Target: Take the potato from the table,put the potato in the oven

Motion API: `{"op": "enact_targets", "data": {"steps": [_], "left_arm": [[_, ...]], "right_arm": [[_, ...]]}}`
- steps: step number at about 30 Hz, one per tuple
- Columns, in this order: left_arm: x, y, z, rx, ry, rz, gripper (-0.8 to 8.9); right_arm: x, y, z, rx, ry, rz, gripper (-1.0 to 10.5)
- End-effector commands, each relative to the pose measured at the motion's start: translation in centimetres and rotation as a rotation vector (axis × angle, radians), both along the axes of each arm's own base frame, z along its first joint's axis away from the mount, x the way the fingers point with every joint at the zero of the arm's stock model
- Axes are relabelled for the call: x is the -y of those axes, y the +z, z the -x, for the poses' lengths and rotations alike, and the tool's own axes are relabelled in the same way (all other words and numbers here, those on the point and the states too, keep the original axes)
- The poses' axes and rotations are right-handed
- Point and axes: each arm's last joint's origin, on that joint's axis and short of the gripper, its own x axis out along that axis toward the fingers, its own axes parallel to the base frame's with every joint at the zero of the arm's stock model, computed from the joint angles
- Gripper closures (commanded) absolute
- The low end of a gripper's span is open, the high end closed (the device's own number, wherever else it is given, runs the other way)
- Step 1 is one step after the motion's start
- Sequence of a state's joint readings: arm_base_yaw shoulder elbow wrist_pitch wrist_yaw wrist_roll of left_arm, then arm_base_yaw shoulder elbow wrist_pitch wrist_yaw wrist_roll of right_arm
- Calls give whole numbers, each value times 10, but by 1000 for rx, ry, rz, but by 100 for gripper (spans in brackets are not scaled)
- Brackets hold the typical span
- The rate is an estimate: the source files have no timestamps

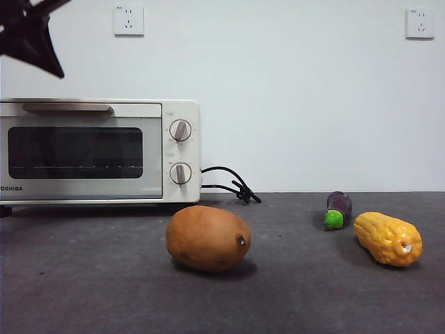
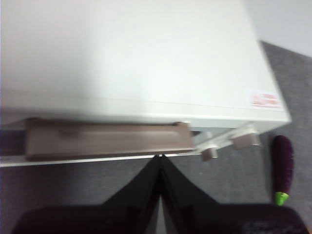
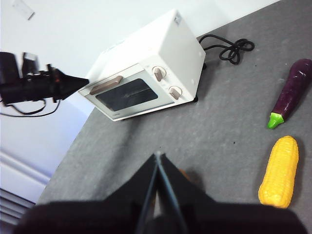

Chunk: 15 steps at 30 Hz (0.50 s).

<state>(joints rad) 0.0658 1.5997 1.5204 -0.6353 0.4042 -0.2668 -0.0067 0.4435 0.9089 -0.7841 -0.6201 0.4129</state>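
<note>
The potato, a large orange-brown oval with a dark hole at its right end, lies on the dark grey table in front of the oven's right side. The cream oven stands at the back left with its glass door closed. My left gripper is shut, its tips just above and in front of the oven's bar handle; it shows as a black shape at the top left. My right gripper is shut, high over the table, and its jaws hide most of the potato.
A small purple eggplant and a yellow corn cob lie at the right. The oven's black cord is coiled behind, right of the oven. A white wall with sockets closes the back.
</note>
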Motion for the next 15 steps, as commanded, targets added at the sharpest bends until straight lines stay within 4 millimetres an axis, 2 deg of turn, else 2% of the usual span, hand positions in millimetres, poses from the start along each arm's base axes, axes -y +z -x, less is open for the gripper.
{"op": "enact_targets", "data": {"steps": [1, 8, 15], "left_arm": [[-6, -9, -7, -31, 14, 26, 819], [-18, -23, -16, -64, 47, 33, 819], [-21, -21, -22, -9, 53, 28, 819]], "right_arm": [[0, 2, 1, 18, 11, 17, 946], [0, 3, 2, 23, 11, 17, 946], [0, 2, 2, 11, 10, 14, 946]]}}
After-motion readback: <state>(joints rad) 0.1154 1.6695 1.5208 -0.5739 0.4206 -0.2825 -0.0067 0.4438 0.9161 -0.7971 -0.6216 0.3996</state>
